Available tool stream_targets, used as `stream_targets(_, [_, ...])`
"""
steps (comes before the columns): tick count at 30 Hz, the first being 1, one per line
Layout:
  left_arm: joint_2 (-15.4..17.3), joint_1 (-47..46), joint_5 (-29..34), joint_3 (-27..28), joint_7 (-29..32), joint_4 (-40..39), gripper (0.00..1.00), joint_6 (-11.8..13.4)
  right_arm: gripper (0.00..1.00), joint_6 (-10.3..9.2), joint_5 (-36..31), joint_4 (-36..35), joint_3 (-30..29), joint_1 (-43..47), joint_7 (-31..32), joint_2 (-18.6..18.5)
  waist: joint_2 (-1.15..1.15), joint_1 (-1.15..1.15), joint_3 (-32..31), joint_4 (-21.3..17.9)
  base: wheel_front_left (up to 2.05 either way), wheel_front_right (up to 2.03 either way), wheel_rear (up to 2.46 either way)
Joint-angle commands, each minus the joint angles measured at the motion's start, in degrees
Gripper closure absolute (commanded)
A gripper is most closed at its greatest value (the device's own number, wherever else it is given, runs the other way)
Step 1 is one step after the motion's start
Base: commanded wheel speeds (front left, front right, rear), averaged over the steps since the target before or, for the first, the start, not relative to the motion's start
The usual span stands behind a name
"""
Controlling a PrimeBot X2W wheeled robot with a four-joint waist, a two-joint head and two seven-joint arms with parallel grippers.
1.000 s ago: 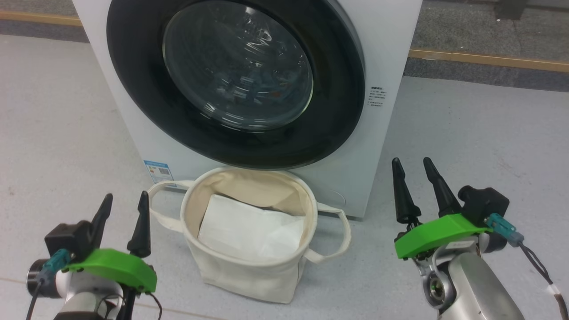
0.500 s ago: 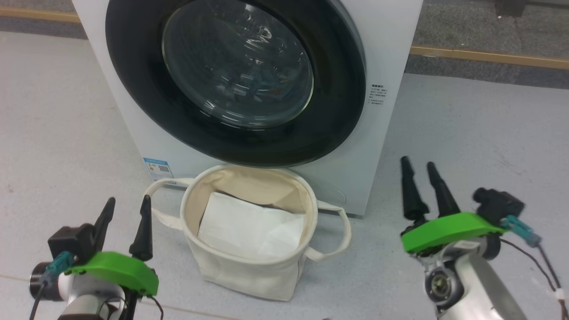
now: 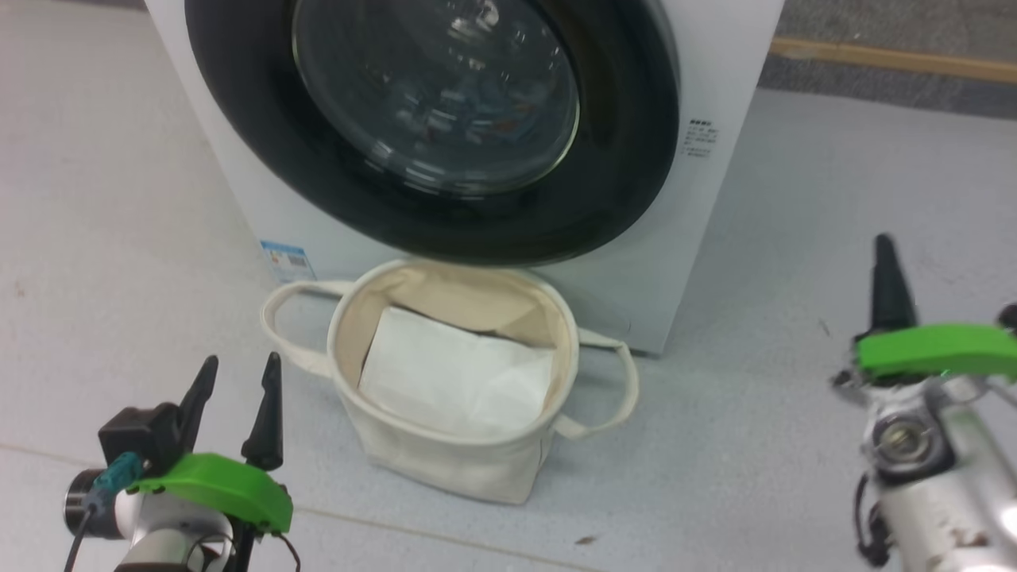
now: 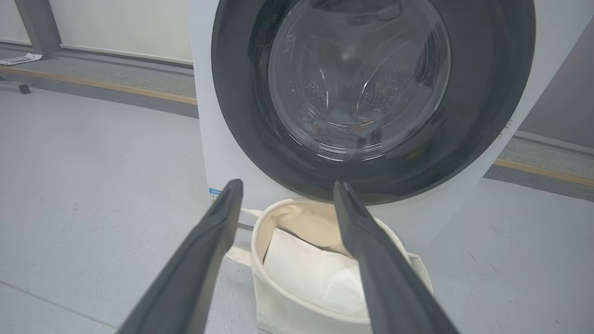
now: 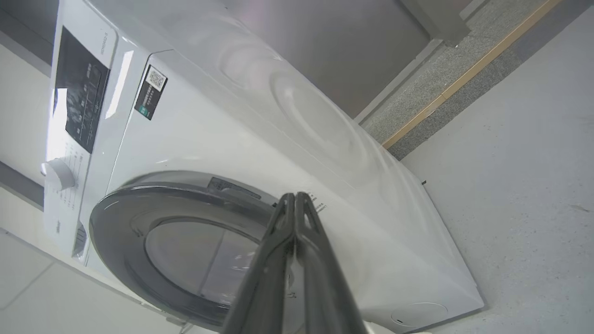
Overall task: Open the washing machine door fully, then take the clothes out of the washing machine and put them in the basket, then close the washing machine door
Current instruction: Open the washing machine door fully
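Showing blue label, washing machine, print unreadable

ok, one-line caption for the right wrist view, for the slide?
Right gripper, fingers pressed shut and empty, aimed at the closed washing machine door; white washing machine tilted across the frame.

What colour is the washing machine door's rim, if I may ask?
Glossy black door rim; clearest in the left wrist view.

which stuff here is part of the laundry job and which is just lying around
Job: washing machine, washing machine door, clothes dimly visible inside, basket.
Lying about: folded white sheet in the basket, white paper far left in the left wrist view, brown speck.
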Motion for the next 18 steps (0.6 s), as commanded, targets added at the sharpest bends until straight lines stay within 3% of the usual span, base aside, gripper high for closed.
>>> stream_targets(1, [1.1,-3.4,-0.7,2.1,-0.8,-1.3,0.00,-0.1,1.00,0.01,3.9,-2.0,0.3,-4.5,1.5,-2.2,0.00,0.00,1.9,0.7,0.00,0.00,0.00])
stream_targets(7, [-0.1,-4.8,-0.6,1.2,-1.6,0.1,0.00,-0.7,1.00,0.01,13.8,-0.3,-0.4,-10.5,8.9,-7.3,0.00,0.00,5.3,1.8,0.00,0.00,0.00])
stream_targets(18, [-3.5,-7.7,-0.5,-0.8,-3.7,5.1,0.00,-2.7,1.00,0.01,23.0,7.7,3.2,-24.7,24.7,-11.9,0.00,0.00,9.0,4.4,0.00,0.00,0.00])
